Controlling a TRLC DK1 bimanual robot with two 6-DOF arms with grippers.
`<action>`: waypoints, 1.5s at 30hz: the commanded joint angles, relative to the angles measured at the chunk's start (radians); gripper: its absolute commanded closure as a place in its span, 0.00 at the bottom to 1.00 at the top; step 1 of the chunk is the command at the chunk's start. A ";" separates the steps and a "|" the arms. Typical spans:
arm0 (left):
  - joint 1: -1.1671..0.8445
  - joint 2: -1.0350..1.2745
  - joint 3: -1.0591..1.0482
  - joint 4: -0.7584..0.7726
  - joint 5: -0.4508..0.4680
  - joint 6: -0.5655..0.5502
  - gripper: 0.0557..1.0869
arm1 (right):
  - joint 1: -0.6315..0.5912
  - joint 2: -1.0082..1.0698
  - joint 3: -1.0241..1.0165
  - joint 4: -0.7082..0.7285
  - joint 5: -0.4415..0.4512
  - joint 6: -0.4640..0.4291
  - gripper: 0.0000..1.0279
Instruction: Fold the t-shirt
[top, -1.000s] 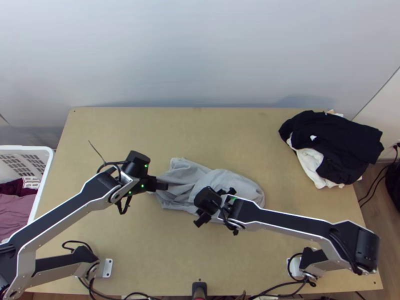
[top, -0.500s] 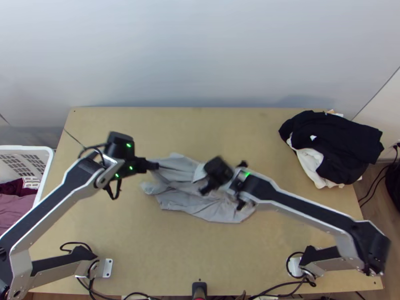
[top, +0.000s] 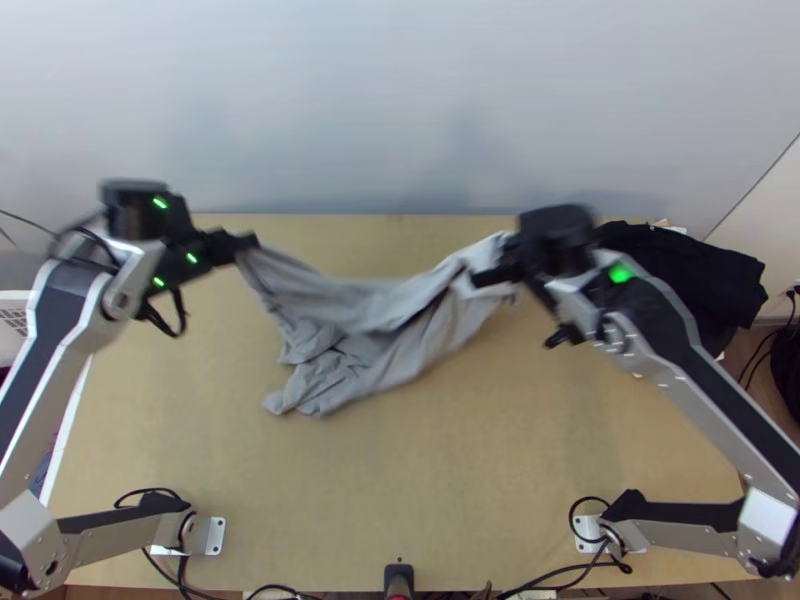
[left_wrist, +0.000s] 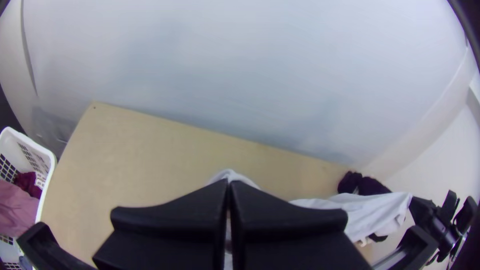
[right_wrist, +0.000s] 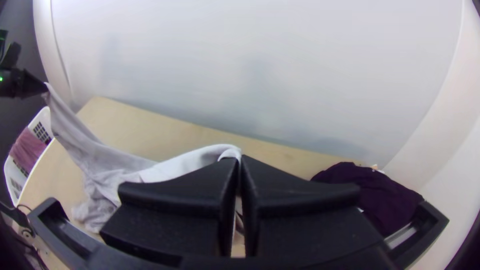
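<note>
The grey t-shirt (top: 350, 340) hangs between the two grippers, raised at both ends, its bunched lower part over the middle of the table. My left gripper (top: 245, 245) is shut on its left upper end; in the left wrist view my left gripper (left_wrist: 228, 187) has its fingers pressed together with cloth between the tips. At the right upper end my right gripper (top: 500, 268) is shut on the t-shirt. The right wrist view shows my right gripper (right_wrist: 239, 162) closed, pale cloth (right_wrist: 190, 162) draping from its fingertips. Which parts of the shirt are gripped I cannot tell.
Dark clothes (top: 690, 265) lie piled at the table's back right corner, behind the right arm. A white basket (left_wrist: 47, 165) with pink and dark red clothes stands beyond the left edge. The wooden table (top: 450, 480) meets a pale wall at the back.
Both grippers have moved apart and toward the table's back, the left one to the left and the right one to the right. The t-shirt has been lifted at both ends and stretched between them.
</note>
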 joint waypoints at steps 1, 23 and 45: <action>0.107 0.048 0.304 -0.094 0.002 -0.008 0.97 | -0.135 -0.078 0.142 -0.036 0.001 -0.022 0.97; 0.205 -0.128 0.662 -0.062 -0.124 0.098 0.97 | -0.208 -0.346 0.224 0.154 0.183 -0.269 0.97; 0.041 -0.308 0.261 -0.324 0.059 -0.006 0.97 | -0.101 -0.464 0.016 -0.123 0.150 -0.083 0.97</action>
